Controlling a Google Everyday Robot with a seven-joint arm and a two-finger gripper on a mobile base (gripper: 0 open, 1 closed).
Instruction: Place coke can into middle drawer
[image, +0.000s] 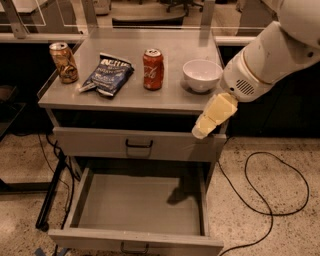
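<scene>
The coke can stands at the upper middle on the cabinet top, the middle drawer sits open below, and the gripper hangs center right, fingers wide open

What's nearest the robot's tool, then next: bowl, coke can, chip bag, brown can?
The tool hangs at the front right edge of the cabinet.
1. bowl, right
2. coke can, middle
3. chip bag, left of middle
4. brown can, far left

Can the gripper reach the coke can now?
Probably yes: the gripper hangs beside the cabinet top, front right; the coke can is free above and in front, though a white bowl stands between.
</scene>
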